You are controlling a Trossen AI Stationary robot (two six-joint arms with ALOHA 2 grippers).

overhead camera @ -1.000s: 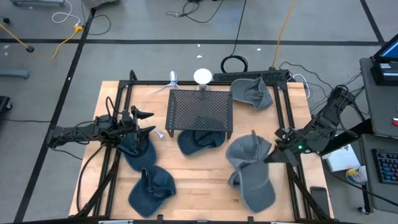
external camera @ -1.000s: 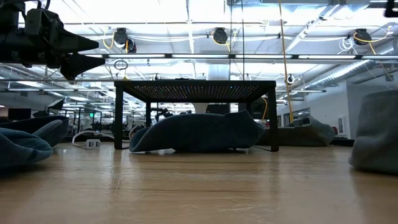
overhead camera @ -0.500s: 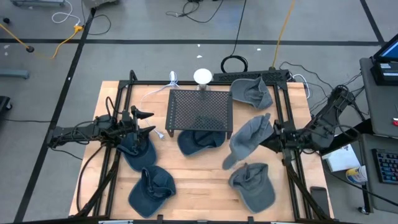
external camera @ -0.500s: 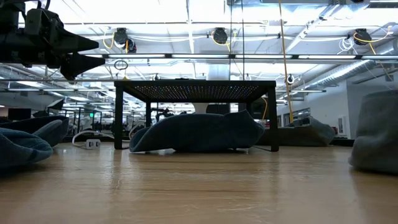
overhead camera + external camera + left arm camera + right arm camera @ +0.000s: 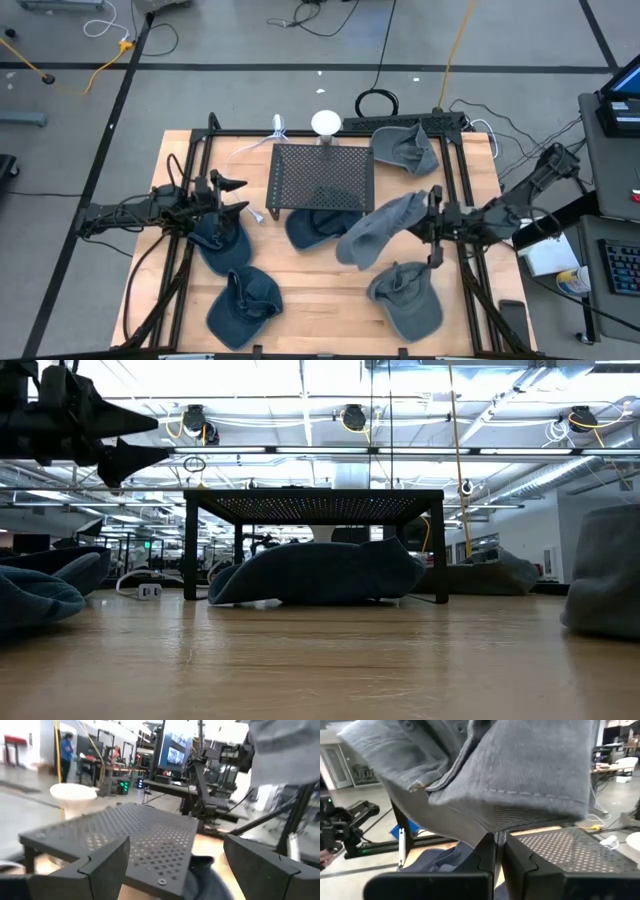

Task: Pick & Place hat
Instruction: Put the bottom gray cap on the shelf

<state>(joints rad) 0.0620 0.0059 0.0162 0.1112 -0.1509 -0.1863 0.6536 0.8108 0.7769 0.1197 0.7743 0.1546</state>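
A grey hat (image 5: pixel 383 228) hangs in the air between the black perforated stand (image 5: pixel 322 178) and the table's right side, held by my right gripper (image 5: pixel 432 222). It fills the upper half of the right wrist view (image 5: pixel 520 770) above my right gripper's shut fingers (image 5: pixel 495 845). Another grey hat (image 5: pixel 408 300) lies on the table below it. My left gripper (image 5: pixel 235 197) is open and hovers at the table's left over a dark blue hat (image 5: pixel 222 245). The low view shows my left gripper (image 5: pixel 110 445) high up, touching nothing. My right gripper pinches the grey hat between its two fingers at a stitched edge (image 5: pixel 492 827), which lies at the hat's right end (image 5: pixel 420 208). The fingers come in roughly level from the table's right. The hat is lifted clear and droops from the fingers toward the stand.
A dark blue hat (image 5: pixel 322 225) lies under the stand, seen in the low view too (image 5: pixel 320 572). Another blue hat (image 5: pixel 243 305) sits near the front left, a grey hat (image 5: pixel 407 148) at the far right. A white lamp (image 5: pixel 326 123) stands behind the stand. Black frame rails (image 5: pixel 465 180) run along both sides.
My right gripper has risen and moved toward the table's left, toward the stand, staying shut on the grey hat. The hat, which already hung in the air over the other grey hat, has swung out leftward. The lower grey hat has stayed on the table.
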